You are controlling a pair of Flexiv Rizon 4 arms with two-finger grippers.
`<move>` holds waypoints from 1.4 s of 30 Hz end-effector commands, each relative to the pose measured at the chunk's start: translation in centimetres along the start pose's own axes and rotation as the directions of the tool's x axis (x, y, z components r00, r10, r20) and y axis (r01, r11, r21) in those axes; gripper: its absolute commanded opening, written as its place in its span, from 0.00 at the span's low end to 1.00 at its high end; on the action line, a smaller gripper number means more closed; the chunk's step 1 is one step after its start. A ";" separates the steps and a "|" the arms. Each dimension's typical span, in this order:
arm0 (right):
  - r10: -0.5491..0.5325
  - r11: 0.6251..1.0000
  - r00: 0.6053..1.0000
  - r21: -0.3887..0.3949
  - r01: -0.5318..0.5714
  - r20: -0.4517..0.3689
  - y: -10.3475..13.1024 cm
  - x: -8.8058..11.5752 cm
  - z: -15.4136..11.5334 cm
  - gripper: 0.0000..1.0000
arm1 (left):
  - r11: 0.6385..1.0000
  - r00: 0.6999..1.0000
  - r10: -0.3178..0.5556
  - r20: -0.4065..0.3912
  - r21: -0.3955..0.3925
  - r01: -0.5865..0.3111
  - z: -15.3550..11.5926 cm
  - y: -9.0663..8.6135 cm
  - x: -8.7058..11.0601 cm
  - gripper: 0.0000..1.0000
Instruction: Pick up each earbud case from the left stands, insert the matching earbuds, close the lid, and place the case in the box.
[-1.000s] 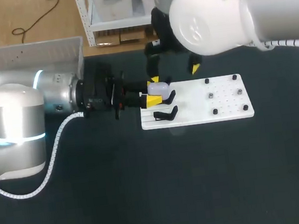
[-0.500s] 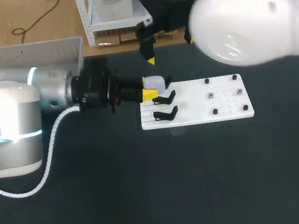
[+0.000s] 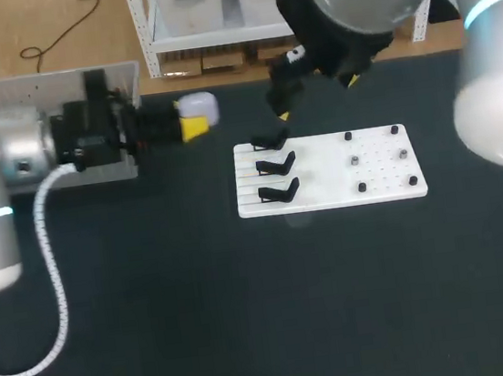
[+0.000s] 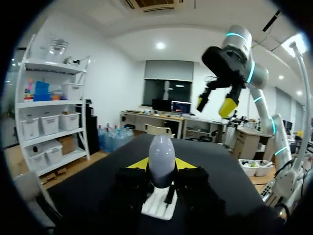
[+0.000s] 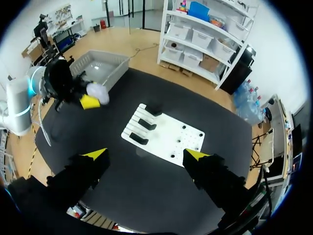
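Left gripper (image 3: 194,122) clamped on one white earbud case (image 4: 161,154), a finger on each side of it; the case stands on end between the yellow tips, lid shut as far as the left wrist view shows. Whether the earbuds are inside: cannot tell. In the head view the case is held above the dark table (image 3: 249,317), off the white board (image 3: 383,172) toward 10 o'clock, and just beside the near corner of the grey box (image 3: 37,86), which lies at 9 o'clock from the case. Not over the box yet. Right gripper (image 5: 145,154) has its fingers wide apart, holding nothing, high above the table; in the head view it hangs past the board's far edge at about 12 o'clock. The three black stands (image 3: 275,165) at the board's 9 o'clock side carry no case. Small dark items (image 3: 356,160) on the board's 3 o'clock half: too small to say whether earbuds or pegs. Box contents mostly hidden behind the left arm. Judgement: pick-up done and lid closed for this case; what is left is the carry over the box rim and the release. With all visible stands bare, this looks like the last case, though how many already lie in the box cannot be checked.
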State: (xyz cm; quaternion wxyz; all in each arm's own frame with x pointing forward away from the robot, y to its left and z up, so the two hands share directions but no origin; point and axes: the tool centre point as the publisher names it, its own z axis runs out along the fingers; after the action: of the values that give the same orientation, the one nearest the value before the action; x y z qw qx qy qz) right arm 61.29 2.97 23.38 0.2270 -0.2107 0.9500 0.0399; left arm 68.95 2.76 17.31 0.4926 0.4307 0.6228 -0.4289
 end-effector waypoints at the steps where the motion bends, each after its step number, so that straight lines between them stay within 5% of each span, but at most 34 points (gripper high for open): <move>1: 0.001 1.000 0.993 0.001 -0.001 0.117 -0.1 0.4 0.1 1.00 | 0.952 1.000 0.007 0.005 -0.307 -0.006 -4.3 2.0 -1.8 0.00; 9: 0.001 1.000 0.993 0.001 -0.001 0.117 -0.1 0.4 0.1 1.00 | 0.863 0.996 0.052 -0.076 -0.499 -0.083 -9.4 9.1 -3.7 0.00; 17: 0.001 1.000 0.993 0.001 -0.001 0.117 -0.1 0.4 0.1 1.00 | 0.762 0.981 -0.006 -0.195 -0.636 -0.122 -13.2 18.3 -1.3 0.00; 24: 0.001 1.000 0.993 0.001 -0.001 0.117 -0.1 0.4 0.1 1.00 | 0.739 0.967 -0.085 -0.239 -0.666 -0.100 -15.1 24.7 2.8 0.00; 31: 0.001 1.000 0.993 0.001 -0.001 0.117 -0.1 0.4 0.1 1.00 | 0.752 0.957 -0.089 -0.275 -0.649 -0.116 -15.4 26.7 4.1 0.00; 32: 0.001 1.000 0.993 0.001 -0.001 0.117 -0.1 0.4 0.1 1.00 | 0.755 0.954 -0.082 -0.289 -0.643 -0.130 -15.5 26.6 4.0 0.08; 33: 0.001 1.000 0.993 0.001 -0.001 0.117 -0.1 0.4 0.1 1.00 | 0.757 0.954 -0.081 -0.290 -0.641 -0.131 -15.5 26.5 4.0 0.43; 34: 0.001 1.000 0.993 0.001 -0.001 0.117 -0.1 0.4 0.1 1.00 | 0.758 0.953 -0.081 -0.291 -0.639 -0.131 -15.8 26.4 3.9 0.94; 35: 0.001 1.000 0.993 0.001 -0.001 0.117 -0.1 0.4 0.1 1.00 | 0.760 0.951 -0.077 -0.300 -0.635 -0.139 -15.9 26.2 3.8 1.00; 42: 0.001 1.000 0.993 0.001 -0.001 0.117 -0.1 0.4 0.1 1.00 | 0.759 0.952 -0.055 -0.301 -0.632 -0.156 -17.5 24.1 2.9 1.00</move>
State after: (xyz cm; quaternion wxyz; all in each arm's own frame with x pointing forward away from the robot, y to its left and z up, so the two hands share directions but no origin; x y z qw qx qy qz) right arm 61.17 2.83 23.21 0.2794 -0.2081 0.9359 0.0517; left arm 89.44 25.36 13.63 0.5153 0.3120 0.7917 -0.1018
